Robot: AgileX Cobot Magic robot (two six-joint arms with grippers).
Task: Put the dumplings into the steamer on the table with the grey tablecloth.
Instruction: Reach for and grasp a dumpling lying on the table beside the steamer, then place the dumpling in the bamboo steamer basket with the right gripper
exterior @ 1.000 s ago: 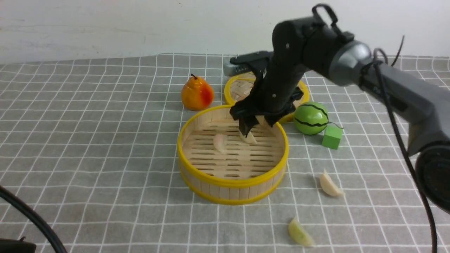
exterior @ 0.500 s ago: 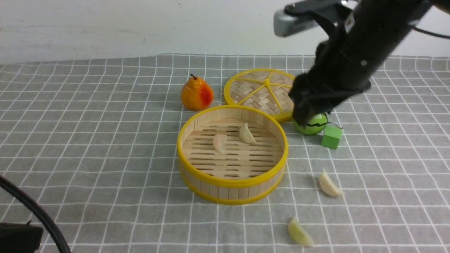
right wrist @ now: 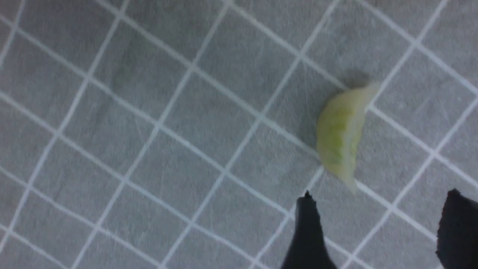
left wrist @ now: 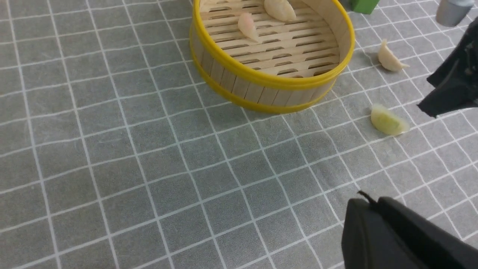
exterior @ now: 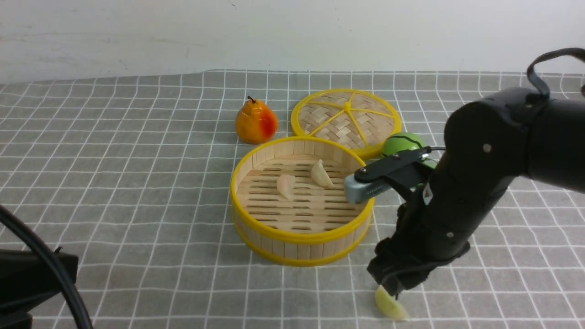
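Yellow-green and waxy, the pleated crescent dumpling [exterior: 390, 307] lies on the grey tablecloth [exterior: 137, 205] at the front view's bottom edge, right of centre, just beneath the right tool [right wrist: 377, 228]. Its black tips [right wrist: 308, 231] stand apart and empty, and the dumpling's long axis runs roughly across the line between them. The right arm is far nearer; the left tool [left wrist: 396, 235] shows too little to judge. A pink dumpling [exterior: 285, 186] and an off-white dumpling [exterior: 321, 174] rest on the slatted wooden steamer [exterior: 301, 238] mid-frame, while a fourth dumpling [left wrist: 389, 58] lies on the desk beside it.
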